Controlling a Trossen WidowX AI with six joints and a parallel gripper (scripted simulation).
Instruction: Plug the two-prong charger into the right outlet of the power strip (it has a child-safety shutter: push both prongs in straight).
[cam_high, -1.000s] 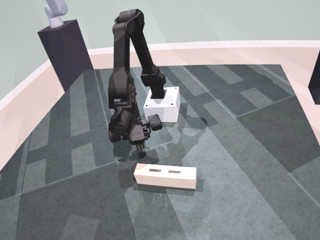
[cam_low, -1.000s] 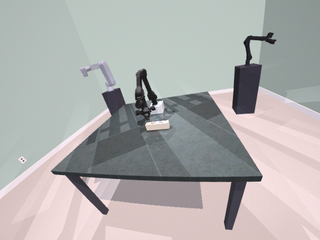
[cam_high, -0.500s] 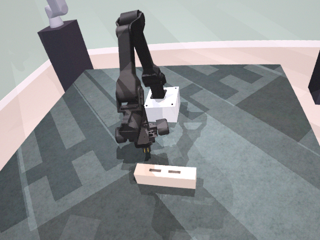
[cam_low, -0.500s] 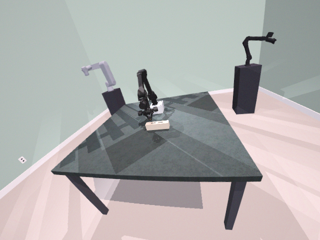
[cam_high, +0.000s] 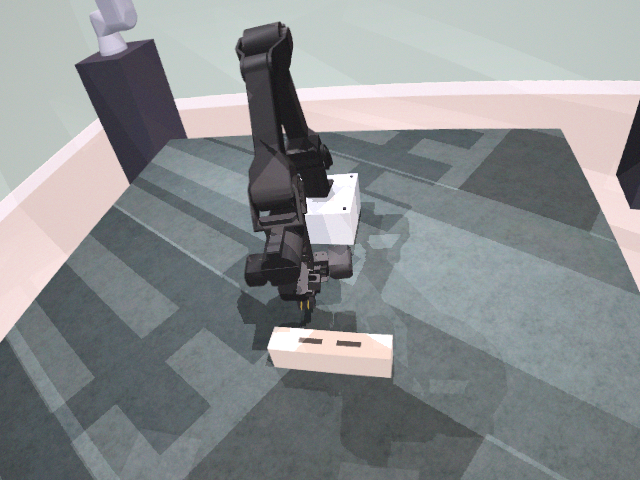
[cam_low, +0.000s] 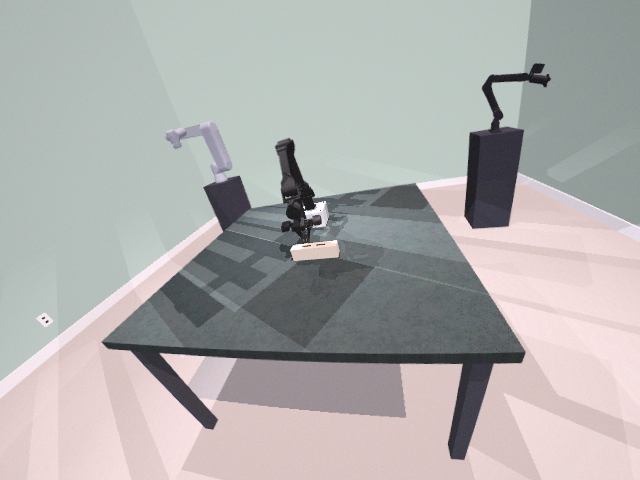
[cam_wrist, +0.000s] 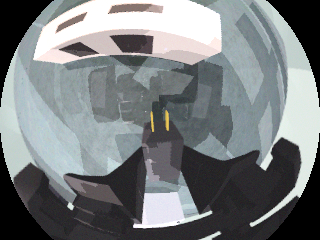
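Observation:
The cream power strip (cam_high: 330, 360) (cam_low: 315, 252) (cam_wrist: 176, 24) lies on the table with two dark slots on top, a left slot (cam_high: 310, 341) and a right slot (cam_high: 348, 343) in the top view. My gripper (cam_high: 306, 295) (cam_wrist: 160, 147) is shut on the dark charger (cam_wrist: 163, 145), whose body sits between the fingers. Two yellow prongs (cam_high: 305, 305) (cam_wrist: 159, 121) stick out past the fingertips, pointing down in the top view. They are clear of the strip, on the arm's side of it, nearer the left slot in the top view. The exact height of the prong tips is hard to tell.
A white box (cam_high: 333, 224) (cam_low: 323, 214) stands under the arm's base behind the strip. The dark table (cam_low: 413, 310) has patchy light and shadow. A pale arm (cam_low: 214, 147) and another black arm (cam_low: 491, 98) stand on pedestals beyond the table.

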